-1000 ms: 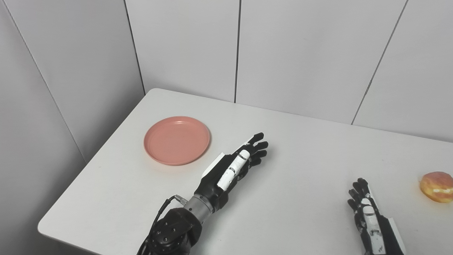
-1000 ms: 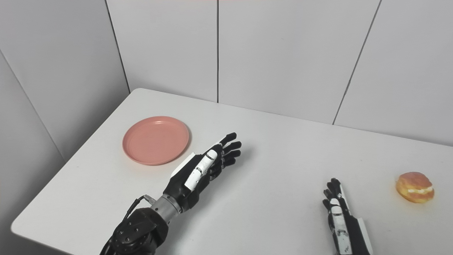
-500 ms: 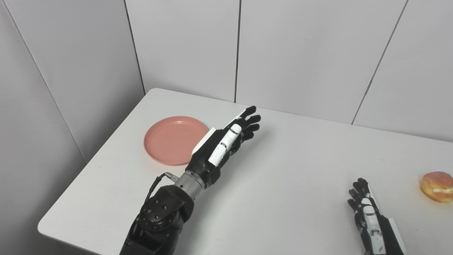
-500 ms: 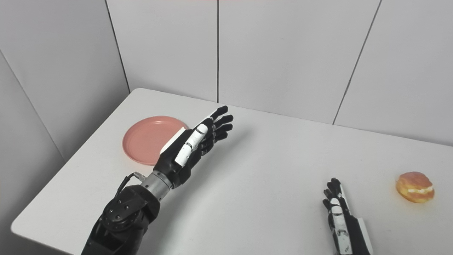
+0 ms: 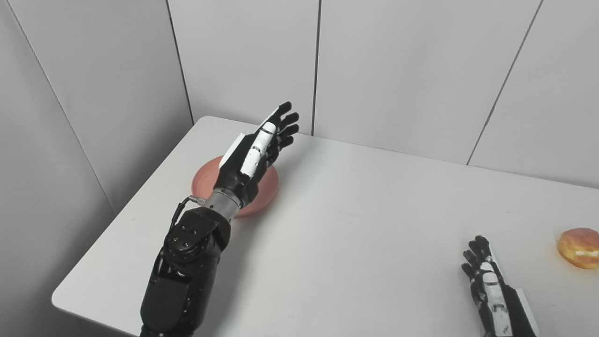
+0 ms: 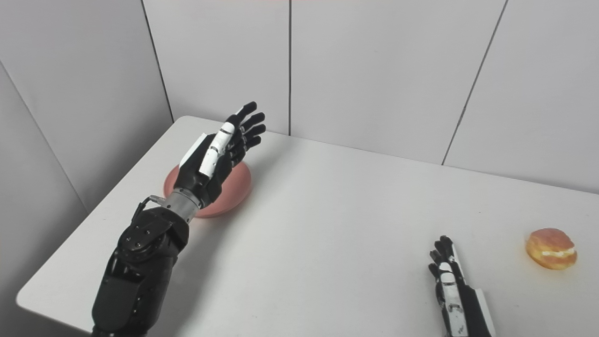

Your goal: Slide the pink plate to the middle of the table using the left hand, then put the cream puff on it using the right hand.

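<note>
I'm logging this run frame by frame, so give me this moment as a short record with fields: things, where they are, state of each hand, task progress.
plate: pink plate, near the table's left edge, partly hidden by the left arm
food: cream puff, far right of table, not on plate
left hand: left hand, open, raised above the plate; contact not seen
right hand: right hand, open, holds nothing, left of the puff
progress: plate not yet at the middle

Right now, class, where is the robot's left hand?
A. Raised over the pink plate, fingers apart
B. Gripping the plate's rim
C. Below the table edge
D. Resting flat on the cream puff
A: the left hand is raised over the pink plate, fingers spread, holding nothing.
</note>
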You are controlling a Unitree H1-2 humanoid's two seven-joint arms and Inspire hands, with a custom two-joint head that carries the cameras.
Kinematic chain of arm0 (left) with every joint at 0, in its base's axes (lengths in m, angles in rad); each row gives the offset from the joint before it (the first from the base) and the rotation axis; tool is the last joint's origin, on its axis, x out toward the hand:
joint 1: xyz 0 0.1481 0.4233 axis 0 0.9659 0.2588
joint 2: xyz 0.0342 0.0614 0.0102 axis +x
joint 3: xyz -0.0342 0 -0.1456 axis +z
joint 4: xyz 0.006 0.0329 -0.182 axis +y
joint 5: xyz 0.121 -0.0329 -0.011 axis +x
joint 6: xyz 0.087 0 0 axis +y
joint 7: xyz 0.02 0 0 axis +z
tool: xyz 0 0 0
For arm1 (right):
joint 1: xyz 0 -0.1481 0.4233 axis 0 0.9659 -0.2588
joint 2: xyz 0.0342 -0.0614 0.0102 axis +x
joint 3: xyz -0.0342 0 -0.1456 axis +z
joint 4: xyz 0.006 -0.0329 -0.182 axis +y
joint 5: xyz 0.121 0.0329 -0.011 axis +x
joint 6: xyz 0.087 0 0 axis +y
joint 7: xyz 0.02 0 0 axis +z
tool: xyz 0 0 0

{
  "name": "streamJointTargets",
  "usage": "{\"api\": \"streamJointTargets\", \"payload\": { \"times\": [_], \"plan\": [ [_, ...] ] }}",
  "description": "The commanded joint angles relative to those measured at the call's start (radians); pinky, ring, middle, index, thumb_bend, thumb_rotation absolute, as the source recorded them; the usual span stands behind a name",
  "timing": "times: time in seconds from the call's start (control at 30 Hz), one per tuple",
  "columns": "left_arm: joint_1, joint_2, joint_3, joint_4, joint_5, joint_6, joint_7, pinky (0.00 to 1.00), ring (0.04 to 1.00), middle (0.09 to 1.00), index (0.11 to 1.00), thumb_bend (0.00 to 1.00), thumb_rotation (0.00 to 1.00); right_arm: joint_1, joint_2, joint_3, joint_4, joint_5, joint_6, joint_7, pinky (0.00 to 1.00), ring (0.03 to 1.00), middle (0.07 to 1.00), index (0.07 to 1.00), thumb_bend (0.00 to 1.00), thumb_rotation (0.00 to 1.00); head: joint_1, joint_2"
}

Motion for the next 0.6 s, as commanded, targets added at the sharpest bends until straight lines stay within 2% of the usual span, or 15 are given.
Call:
{"api": "streamJointTargets", "payload": {
  "times": [0.0, 0.27, 0.43, 0.57],
  "plan": [
    [-0.058, 0.028, 0.022, -0.017, -0.015, -0.047, 0.011, 0.95, 0.950, 0.954, 0.947, 0.44, 1.00, 0.015, -0.003, -0.007, 0.043, 0.011, 0.009, 0.002, 1.00, 1.000, 1.000, 1.000, 0.09, 1.00, 0.001, 0.001],
    [-0.093, 0.042, 0.093, 0.000, -0.027, -0.037, 0.065, 0.92, 0.920, 0.920, 0.907, 0.42, 1.00, 0.019, -0.002, -0.007, 0.040, 0.004, 0.002, -0.004, 1.00, 1.000, 1.000, 1.000, 0.08, 1.00, 0.000, -0.003],
    [-0.104, 0.076, 0.120, 0.035, -0.025, -0.043, 0.077, 0.92, 0.926, 0.931, 0.927, 0.41, 1.00, 0.019, -0.003, -0.007, 0.040, 0.001, 0.002, -0.003, 1.00, 1.000, 1.000, 1.000, 0.08, 1.00, 0.000, -0.004],
    [-0.116, 0.101, 0.154, 0.078, -0.044, -0.055, 0.082, 0.93, 0.922, 0.924, 0.907, 0.41, 1.00, 0.020, -0.003, -0.008, 0.036, 0.005, 0.013, -0.001, 1.00, 1.000, 1.000, 1.000, 0.09, 1.00, 0.001, -0.007]
  ]
}}
